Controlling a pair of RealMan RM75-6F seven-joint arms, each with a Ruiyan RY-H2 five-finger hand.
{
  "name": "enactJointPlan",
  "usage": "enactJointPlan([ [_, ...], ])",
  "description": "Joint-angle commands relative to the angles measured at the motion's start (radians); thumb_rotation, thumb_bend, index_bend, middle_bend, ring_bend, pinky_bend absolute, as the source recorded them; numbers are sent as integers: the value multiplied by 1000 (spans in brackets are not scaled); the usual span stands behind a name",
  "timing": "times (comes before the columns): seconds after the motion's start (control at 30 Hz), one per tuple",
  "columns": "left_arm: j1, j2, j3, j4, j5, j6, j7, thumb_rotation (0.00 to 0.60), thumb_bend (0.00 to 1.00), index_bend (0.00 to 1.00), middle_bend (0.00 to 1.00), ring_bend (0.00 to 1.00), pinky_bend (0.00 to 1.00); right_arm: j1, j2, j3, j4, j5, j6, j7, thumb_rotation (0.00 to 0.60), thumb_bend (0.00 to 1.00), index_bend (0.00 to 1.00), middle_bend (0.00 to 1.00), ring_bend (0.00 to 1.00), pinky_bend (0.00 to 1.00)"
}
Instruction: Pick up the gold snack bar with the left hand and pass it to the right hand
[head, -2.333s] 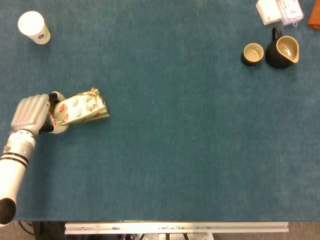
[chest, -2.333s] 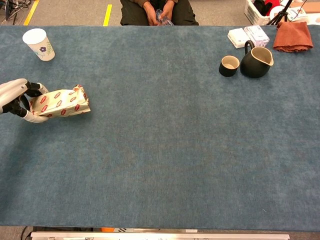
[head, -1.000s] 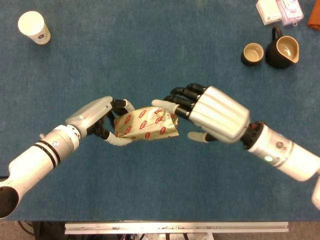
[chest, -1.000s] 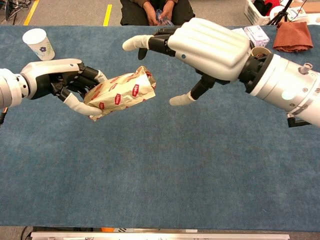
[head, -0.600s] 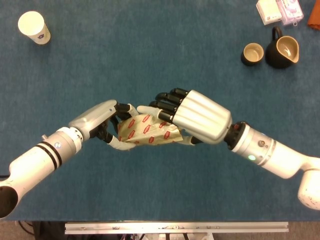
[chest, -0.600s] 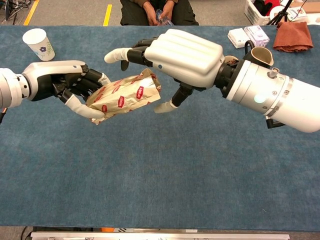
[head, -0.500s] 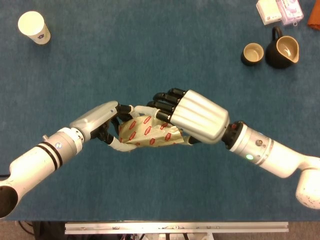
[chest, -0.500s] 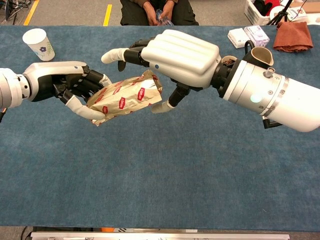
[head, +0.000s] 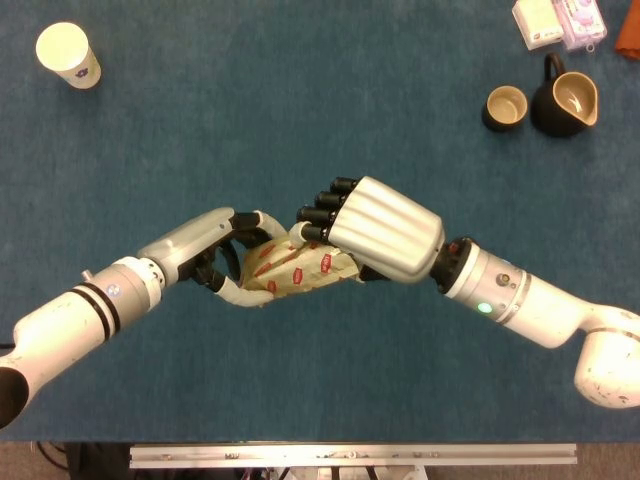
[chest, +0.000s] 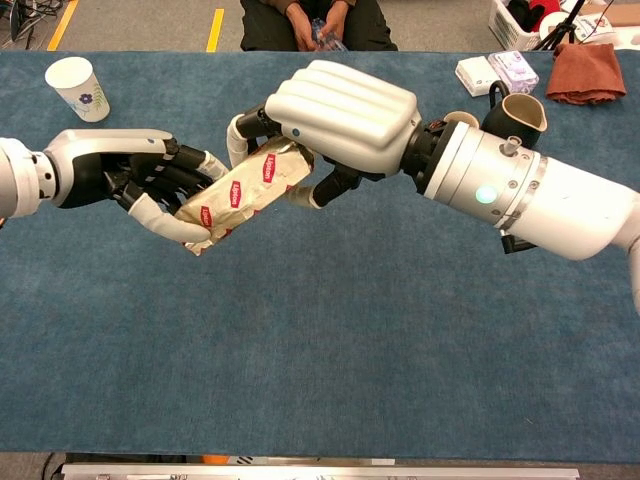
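My left hand (chest: 135, 180) grasps the gold snack bar (chest: 238, 193) by its lower end, lifted clear of the table (chest: 330, 380) so the far end sticks out toward two o'clock for the handover. My right hand (chest: 340, 115) has its fingers curled around that upper end, so both hands hold the bar near the table's middle. The right hand's broad back hides its grip from overhead, so I can't tell how firmly it bites.
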Motion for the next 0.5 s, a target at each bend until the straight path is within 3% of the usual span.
enactJointPlan([
  [0.03, 14, 14, -4, 17, 19, -25, -28, 600, 232, 103, 184, 108, 401, -4, 2, -9, 5, -6, 17, 1, 600, 490, 633, 586, 490, 508],
  [0.17, 39, 22, -13, 49, 46, -38, -64, 600, 226, 33, 88, 8, 292, -17, 23, -20, -2, -13, 46, 4, 600, 490, 632, 586, 490, 509],
  [0.5, 100, 37, -17, 133, 115, -59, -123, 600, 226, 33, 81, 2, 266, -79, 139, -51, -54, -52, 155, 23, 600, 489, 633, 585, 490, 509],
])
